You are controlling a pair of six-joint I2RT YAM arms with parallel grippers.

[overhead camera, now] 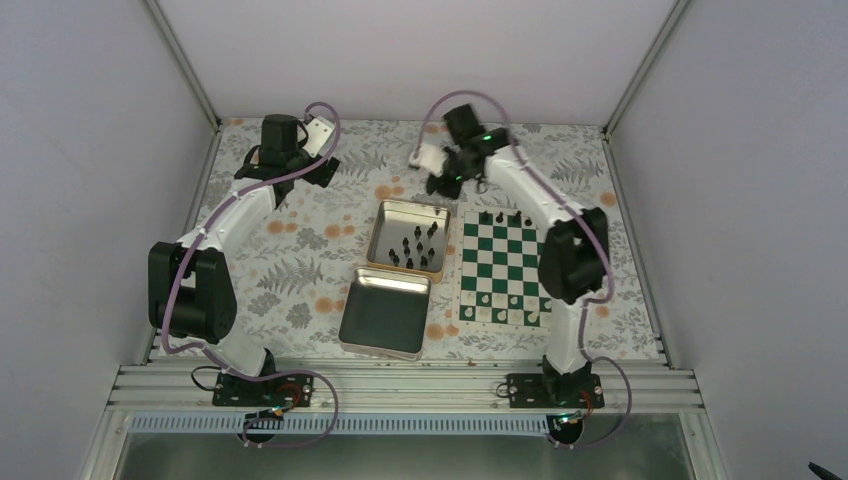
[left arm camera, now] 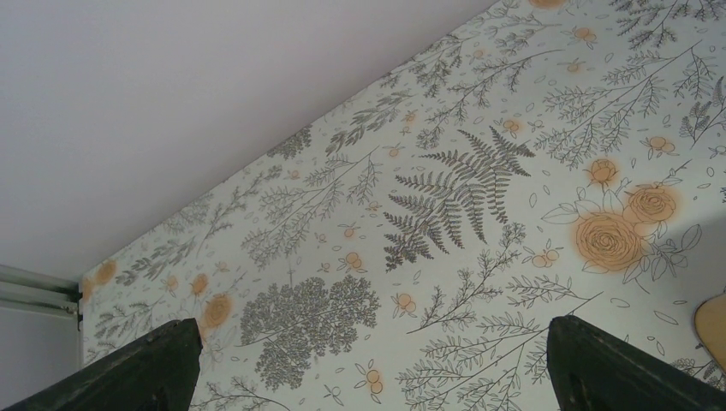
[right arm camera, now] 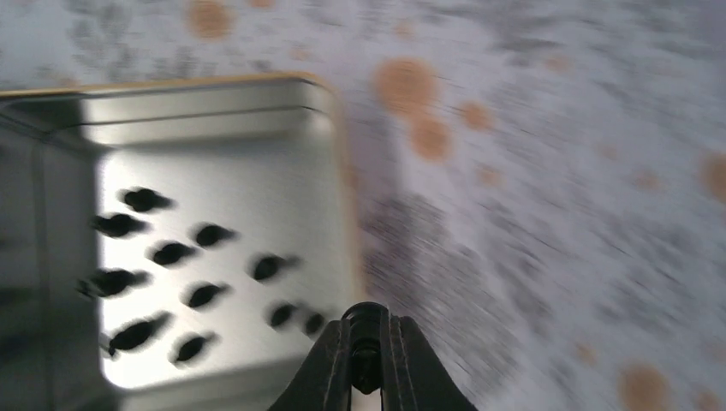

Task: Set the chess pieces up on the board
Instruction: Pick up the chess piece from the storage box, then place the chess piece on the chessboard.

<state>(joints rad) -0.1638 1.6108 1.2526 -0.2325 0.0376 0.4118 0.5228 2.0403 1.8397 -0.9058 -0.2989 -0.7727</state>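
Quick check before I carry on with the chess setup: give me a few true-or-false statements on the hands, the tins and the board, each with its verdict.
1. The left hand is open and empty. True.
2. The right hand is wide open. False: it is shut, and seems to be pinching a small dark piece.
3. Black chess pieces lie in one tin. True.
4. The other tin holds white pieces. False: it looks empty.
5. The board is bare. False: some pieces stand on it.
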